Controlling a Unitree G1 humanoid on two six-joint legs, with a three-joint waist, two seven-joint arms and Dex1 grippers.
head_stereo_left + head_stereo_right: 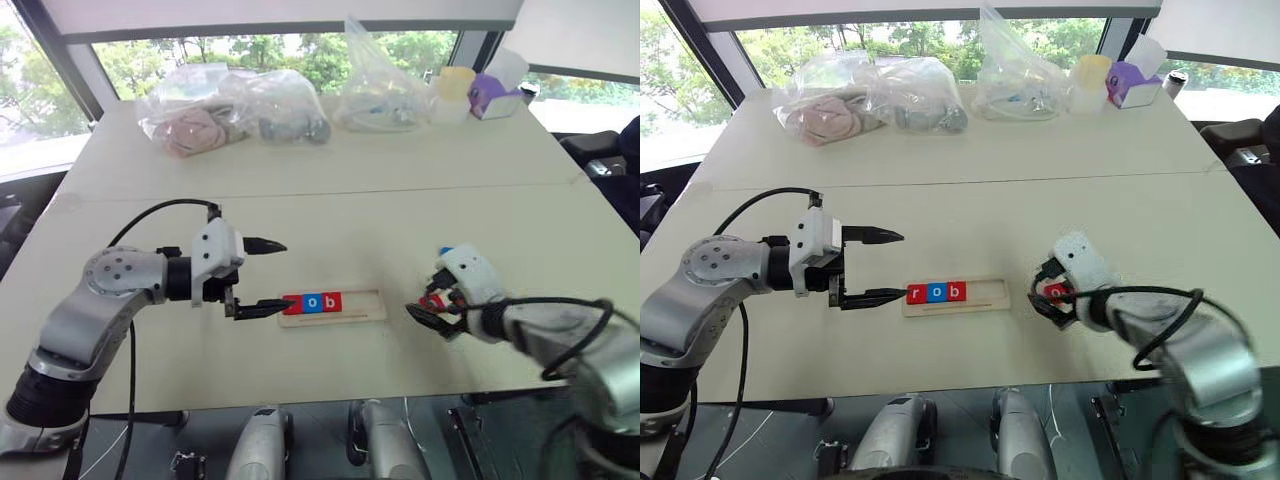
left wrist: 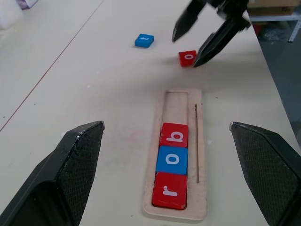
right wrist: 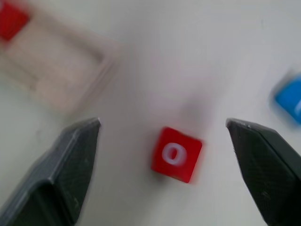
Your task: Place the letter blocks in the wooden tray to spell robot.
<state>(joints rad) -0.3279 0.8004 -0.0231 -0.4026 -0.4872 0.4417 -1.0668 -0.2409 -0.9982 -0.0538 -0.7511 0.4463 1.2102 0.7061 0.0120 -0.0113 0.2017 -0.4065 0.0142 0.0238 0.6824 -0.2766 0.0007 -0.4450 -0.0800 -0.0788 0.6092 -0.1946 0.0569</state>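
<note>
On the desk (image 1: pixel 330 205), going from left to right, the left hand (image 1: pixel 262 277) comes first. It points sideways toward the tray (image 1: pixel 360 312), its two fingers spread wide apart and gripping nothing. Its lower fingertip (image 1: pixel 283 304) reaches the tray's left end, though whether it touches the wood cannot be told.

The tray lies lengthwise near the desk's front edge. Three blocks sit side by side at its left end: a red r (image 2: pixel 170 190), a blue o (image 2: pixel 171 159) and a red b (image 2: pixel 174 134). They touch one another and fill about half of the tray; the right half is bare wood.

Right of the tray, well apart from it, a second red o (image 3: pixel 176 154) lies loose on the desk with its letter facing up. The right hand (image 2: pixel 195 39) hovers over it with its fingers wide apart, one on each side of the block, and neither visibly touching it. That hand grips nothing.

Just beyond the red o, a blue t (image 2: pixel 144 40) lies flat on the desk by itself, near the right hand but clear of its fingers.

Along the far edge of the desk, several clear plastic bags (image 1: pixel 232 108) with things inside sit in a row, and to their right are a pale yellow cup (image 1: pixel 456 83) and a purple box (image 1: pixel 494 97).
</note>
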